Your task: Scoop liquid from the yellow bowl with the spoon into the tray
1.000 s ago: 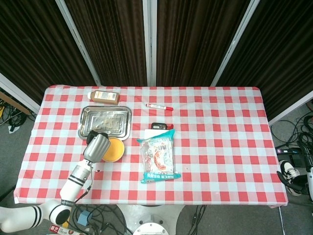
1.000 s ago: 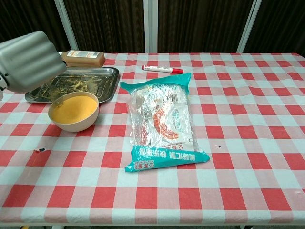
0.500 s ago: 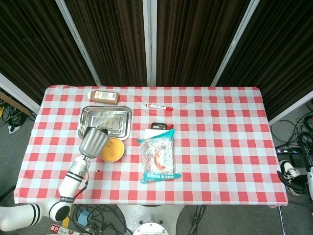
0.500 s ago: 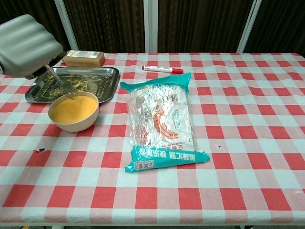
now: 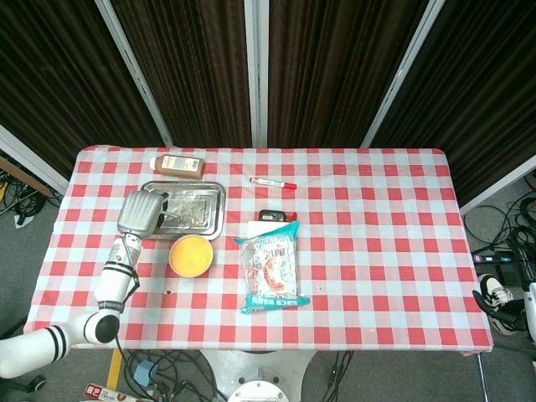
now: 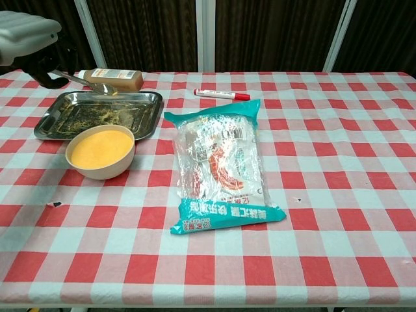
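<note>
My left hand (image 5: pixel 140 213) (image 6: pixel 26 38) holds a metal spoon (image 6: pixel 88 82) above the steel tray (image 5: pixel 214 219) (image 6: pixel 151 114). The spoon's bowl (image 5: pixel 192 217) hangs over the tray's middle, apart from its floor. The tray's floor carries smeared yellowish liquid. The yellow bowl (image 5: pixel 190 255) (image 6: pixel 101 151), full of orange-yellow liquid, stands just in front of the tray. My right hand shows in neither view.
A brown bottle (image 5: pixel 177 164) (image 6: pixel 117 78) lies behind the tray. A red marker (image 5: pixel 273 182) (image 6: pixel 221 94), a small black object (image 5: pixel 273 216) and a snack bag (image 5: pixel 271 270) (image 6: pixel 223 162) lie to the right of the bowl.
My left hand has lifted the spoon out of the yellow bowl and carried it back and to the left, over the tray.
</note>
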Robot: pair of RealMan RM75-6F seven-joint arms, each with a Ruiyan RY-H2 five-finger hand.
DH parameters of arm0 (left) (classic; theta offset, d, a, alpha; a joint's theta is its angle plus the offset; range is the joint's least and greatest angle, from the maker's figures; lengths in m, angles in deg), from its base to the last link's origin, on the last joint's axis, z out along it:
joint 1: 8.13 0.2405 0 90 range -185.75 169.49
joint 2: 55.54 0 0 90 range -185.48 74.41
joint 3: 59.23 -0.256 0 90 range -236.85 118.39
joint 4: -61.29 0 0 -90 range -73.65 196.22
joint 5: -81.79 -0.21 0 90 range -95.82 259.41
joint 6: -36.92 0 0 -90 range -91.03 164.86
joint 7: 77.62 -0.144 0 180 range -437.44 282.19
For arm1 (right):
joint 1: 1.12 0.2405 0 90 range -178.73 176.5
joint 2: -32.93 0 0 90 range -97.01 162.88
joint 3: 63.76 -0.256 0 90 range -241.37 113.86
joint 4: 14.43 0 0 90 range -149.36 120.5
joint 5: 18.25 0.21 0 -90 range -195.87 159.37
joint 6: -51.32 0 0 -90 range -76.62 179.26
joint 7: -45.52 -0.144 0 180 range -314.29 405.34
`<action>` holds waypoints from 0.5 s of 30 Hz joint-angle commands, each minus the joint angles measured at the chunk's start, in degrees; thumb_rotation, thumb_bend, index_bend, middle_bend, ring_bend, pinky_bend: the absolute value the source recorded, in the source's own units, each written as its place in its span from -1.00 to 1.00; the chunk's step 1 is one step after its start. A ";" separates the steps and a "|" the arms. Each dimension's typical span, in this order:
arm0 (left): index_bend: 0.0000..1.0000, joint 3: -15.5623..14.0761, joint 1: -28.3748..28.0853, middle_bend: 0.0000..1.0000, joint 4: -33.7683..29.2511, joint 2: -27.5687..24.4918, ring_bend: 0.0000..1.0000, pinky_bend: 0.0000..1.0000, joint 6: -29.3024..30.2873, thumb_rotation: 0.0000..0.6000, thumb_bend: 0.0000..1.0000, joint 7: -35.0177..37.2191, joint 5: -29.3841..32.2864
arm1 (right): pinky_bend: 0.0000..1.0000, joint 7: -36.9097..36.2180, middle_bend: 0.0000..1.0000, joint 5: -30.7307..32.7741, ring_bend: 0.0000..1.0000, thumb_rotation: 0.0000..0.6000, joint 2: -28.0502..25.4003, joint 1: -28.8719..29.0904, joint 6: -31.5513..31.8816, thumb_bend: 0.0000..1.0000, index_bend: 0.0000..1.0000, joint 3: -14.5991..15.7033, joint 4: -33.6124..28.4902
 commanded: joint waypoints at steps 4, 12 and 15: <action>0.43 2.31 -4.53 0.93 11.29 3.64 0.86 0.95 -8.13 1.00 -0.21 5.40 9.05 | -0.68 0.16 -0.51 0.44 -0.92 0.46 0.07 0.26 -0.65 -0.65 -0.91 -0.09 0.05; 0.18 0.77 -8.00 0.86 18.49 7.27 0.83 0.95 -13.67 1.00 -0.24 4.83 16.90 | -0.68 0.08 -0.51 0.68 -0.92 0.46 0.22 0.56 -1.14 -0.65 -0.91 -0.21 0.27; 0.12 -0.24 -8.77 0.81 20.08 8.37 0.80 0.94 -14.18 1.00 -0.24 4.44 18.39 | -0.68 -0.14 -0.51 0.86 -0.92 0.46 0.27 0.50 -1.21 -0.65 -0.91 -0.19 0.52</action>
